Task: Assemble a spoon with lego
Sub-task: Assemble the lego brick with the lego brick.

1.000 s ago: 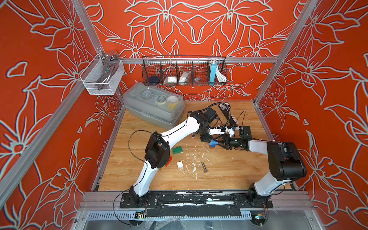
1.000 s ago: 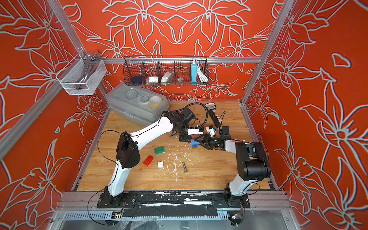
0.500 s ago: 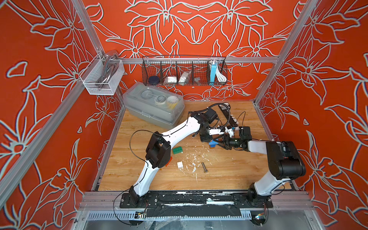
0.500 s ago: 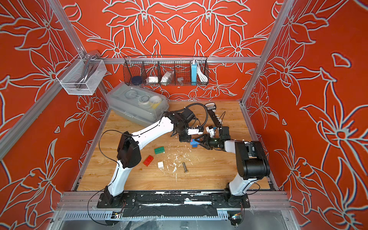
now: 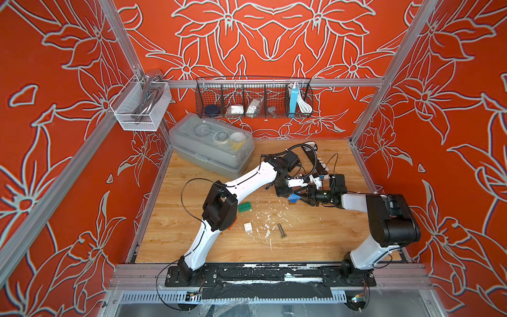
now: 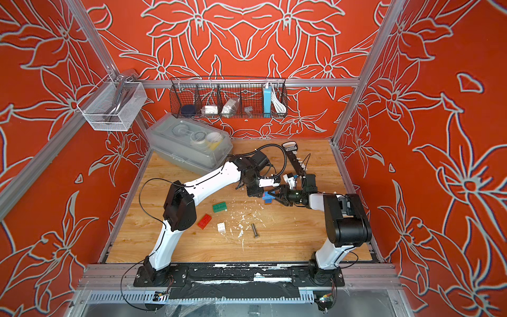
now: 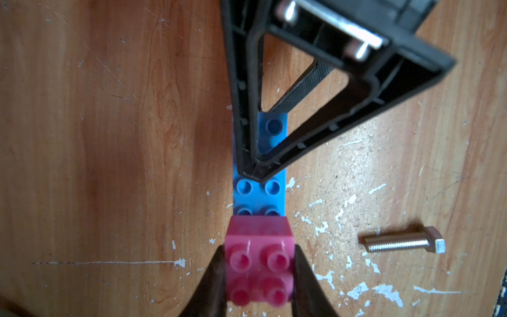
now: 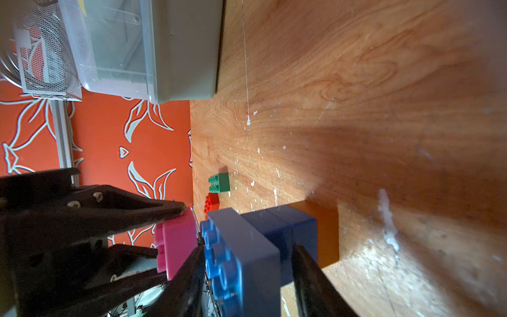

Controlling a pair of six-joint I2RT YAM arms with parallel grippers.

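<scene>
The spoon's stem [image 8: 274,241] stands on the wooden table: a light blue brick [image 7: 259,192] on top of darker blue ones and a brown one [image 8: 327,233]. My right gripper [image 8: 247,249] is half open around it, one finger across the studded top and the other low beside the darker blue. My left gripper [image 7: 259,252] is shut on a pink brick [image 7: 259,263], studs up, held over one end of the light blue brick. In both top views the two grippers meet at the blue brick [image 5: 292,198] [image 6: 267,197]. Loose lego lies nearer the front: green [image 6: 219,206], red [image 6: 204,221] and white [image 6: 221,227].
A metal bolt [image 5: 281,230] lies among white flecks near the white brick. A grey lidded bin [image 5: 211,145] fills the back left. A black strip with white pegs [image 5: 315,162] lies behind the grippers. A wire basket [image 5: 253,97] and a mesh basket [image 5: 140,107] hang on the walls.
The right gripper's jaws have narrowed around the blue bricks. The left arm has lowered the pink brick slightly.
</scene>
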